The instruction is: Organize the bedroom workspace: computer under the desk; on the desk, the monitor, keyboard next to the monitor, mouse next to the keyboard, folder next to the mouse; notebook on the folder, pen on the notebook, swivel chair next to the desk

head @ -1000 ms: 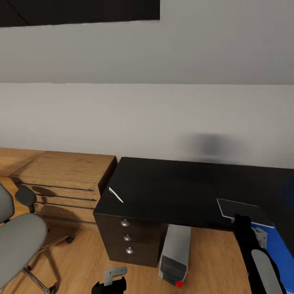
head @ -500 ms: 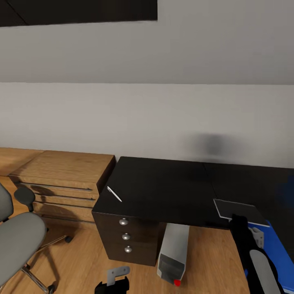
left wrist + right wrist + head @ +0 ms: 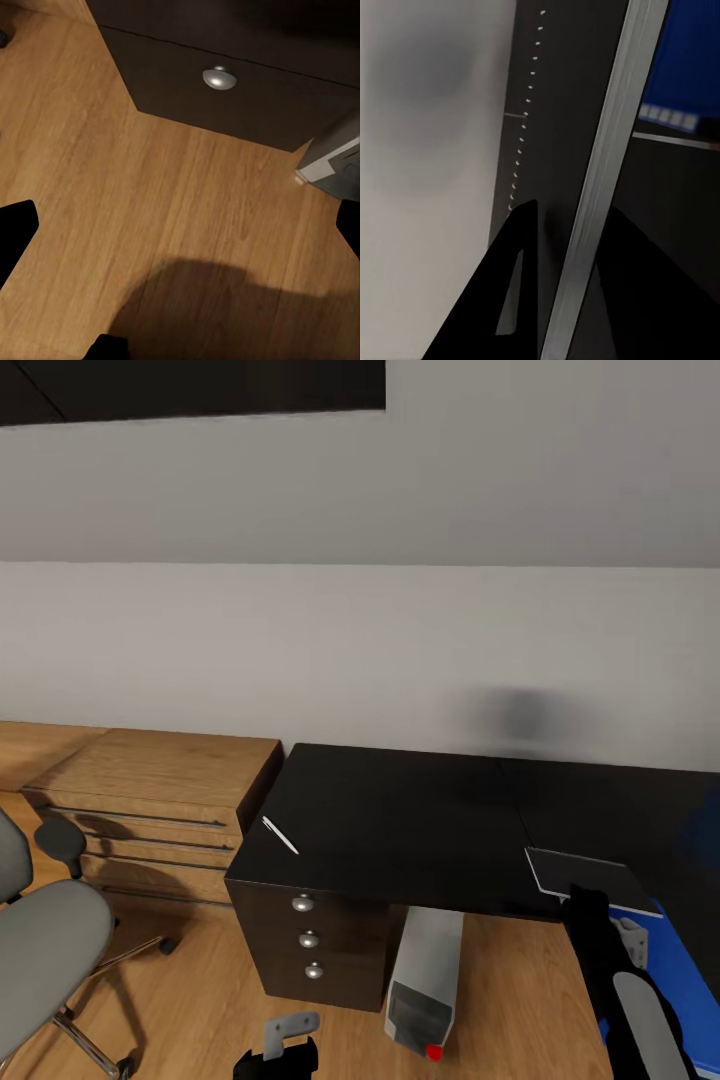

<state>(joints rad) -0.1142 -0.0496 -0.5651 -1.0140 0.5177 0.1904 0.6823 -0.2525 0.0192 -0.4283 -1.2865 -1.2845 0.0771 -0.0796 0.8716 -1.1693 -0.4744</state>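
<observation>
Over the table's (image 3: 400, 810) front edge, right gripper (image 3: 559, 247) jaws pinch the notebook's (image 3: 585, 875) thin edge; likely light, stiff, slippery; left gripper (image 3: 180, 225) jaws gape, empty.

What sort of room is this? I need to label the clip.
Likely a home study corner: a black desk with drawers, a computer beneath, a swivel chair on wood floor.

The right gripper (image 3: 562, 247) has two black fingers (image 3: 502, 292), one on each side of the thin edge of the notebook (image 3: 600, 180). The fingers are closed on that edge, which looks pale and silvery and runs in a long slanted line. A bit of the bright blue folder (image 3: 690, 60) sits past it. The white wall (image 3: 427, 150) is on the other side.
</observation>
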